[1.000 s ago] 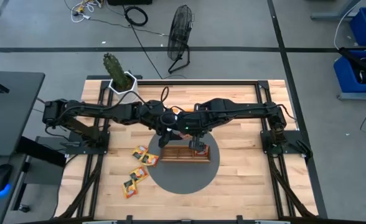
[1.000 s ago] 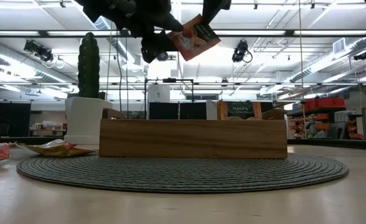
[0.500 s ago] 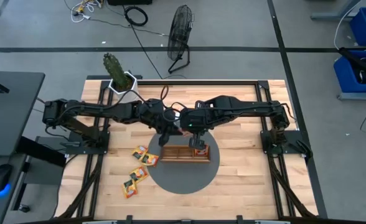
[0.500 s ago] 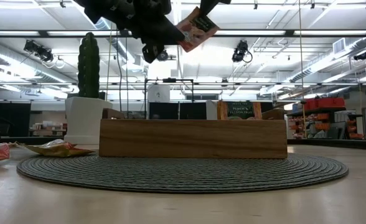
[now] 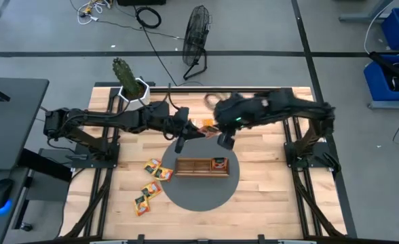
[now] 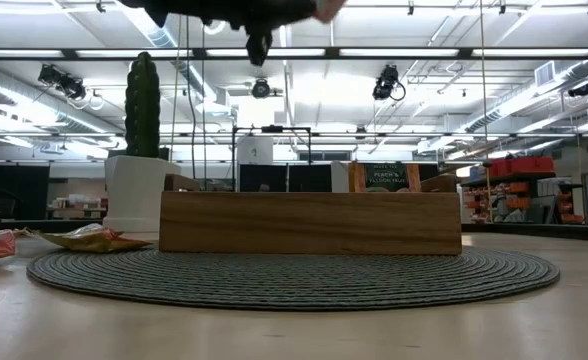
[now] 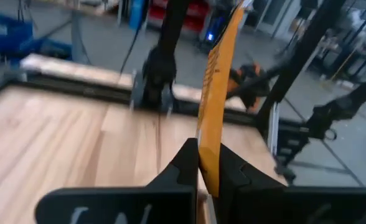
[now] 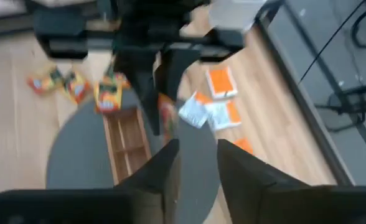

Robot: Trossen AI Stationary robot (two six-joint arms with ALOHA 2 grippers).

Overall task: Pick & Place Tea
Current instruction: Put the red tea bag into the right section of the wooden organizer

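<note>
1. Tea count: the left gripper (image 7: pixel 206 158) has its jaws clenched on one orange held sachet (image 7: pixel 215 106), raised above the bench (image 5: pixel 267 196) behind the tray. One tray sachet (image 5: pixel 218 163) lies in the right-end compartment. About four loose sachets (image 5: pixel 152 177) lie on the bench left of the mat. A few orange and white rear sachets (image 8: pixel 215 99) lie behind it.
2. One wooden tray (image 5: pixel 201 166) sits on one round grey mat (image 5: pixel 199 193).
3. The right gripper (image 5: pixel 224 141) hovers just behind the tray's right end, jaws released and holding nothing.
4. One cactus pot (image 5: pixel 133 87) stands at the bench's rear left corner, well apart from the tray.
5. The two arms meet close together above the tray's back edge. Bare bench lies right of the mat.
</note>
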